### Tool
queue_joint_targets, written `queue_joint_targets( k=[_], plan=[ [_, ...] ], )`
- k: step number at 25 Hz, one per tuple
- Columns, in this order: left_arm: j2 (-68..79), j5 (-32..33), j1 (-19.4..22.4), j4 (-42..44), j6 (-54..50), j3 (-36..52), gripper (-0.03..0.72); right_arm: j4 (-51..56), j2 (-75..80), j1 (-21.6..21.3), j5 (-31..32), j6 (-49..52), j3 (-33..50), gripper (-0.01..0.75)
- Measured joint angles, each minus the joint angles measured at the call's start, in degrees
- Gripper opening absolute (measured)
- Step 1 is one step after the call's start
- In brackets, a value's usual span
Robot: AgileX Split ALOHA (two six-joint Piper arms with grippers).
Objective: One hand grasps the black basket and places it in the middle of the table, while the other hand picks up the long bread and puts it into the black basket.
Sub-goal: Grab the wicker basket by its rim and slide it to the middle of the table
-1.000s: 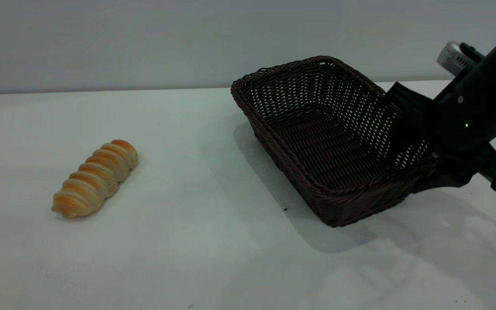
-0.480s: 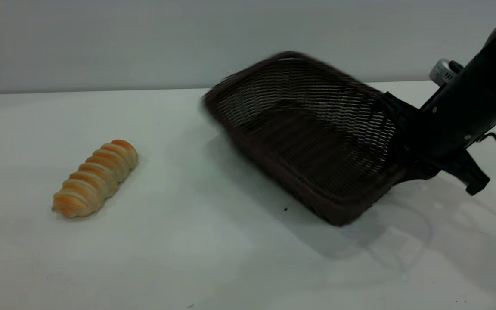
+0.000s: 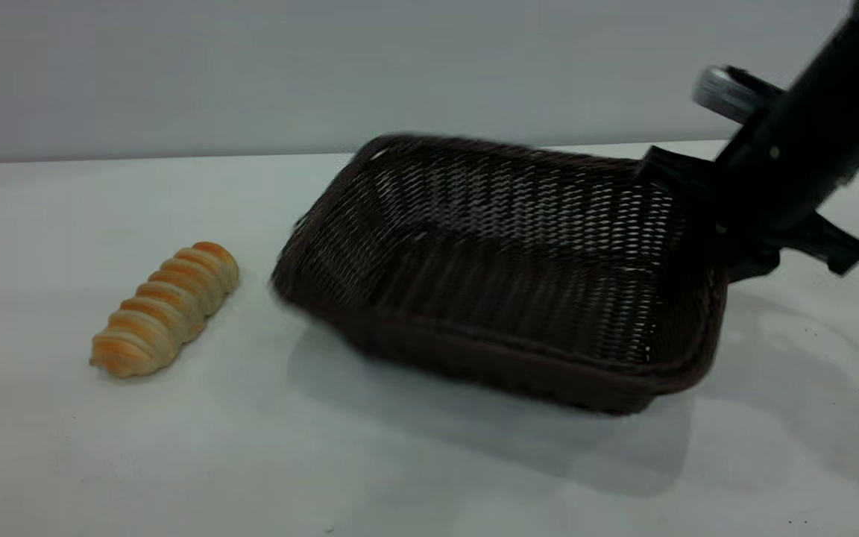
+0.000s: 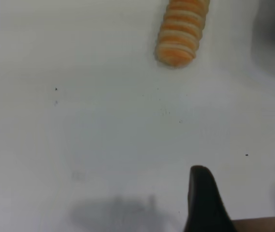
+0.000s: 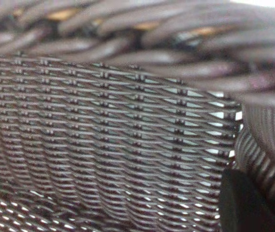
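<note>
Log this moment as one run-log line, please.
right hand: shut on black basket at its right rim, basket tilted | long bread: on table, left of basket, untouched | left hand: above table near bread

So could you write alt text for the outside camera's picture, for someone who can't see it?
A black robot arm's right pincer grips the right end of a dark woven basket, holding it over the middle of a white table. A ridged golden bread lies on the table to the basket's left, apart from it.
</note>
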Motion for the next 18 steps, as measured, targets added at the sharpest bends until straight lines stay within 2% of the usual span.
queue_joint_targets(
  k=[3,7,13,18],
  plan=[
    [0.0,0.2,0.0,0.0,0.0,0.0,0.452,-2.5,2.3,0.5,6.4,-2.4,-5.7,0.094],
    [0.0,0.2,0.0,0.0,0.0,0.0,0.452,-2.8,5.8,2.1,10.8,-5.1,-11.8,0.094],
    [0.0,0.3,0.0,0.0,0.0,0.0,0.452,-2.6,10.6,6.8,12.3,-6.0,-16.5,0.094],
    [0.0,0.4,0.0,0.0,0.0,0.0,0.452,-2.4,10.9,7.4,12.2,-6.0,-17.1,0.11]
  ],
)
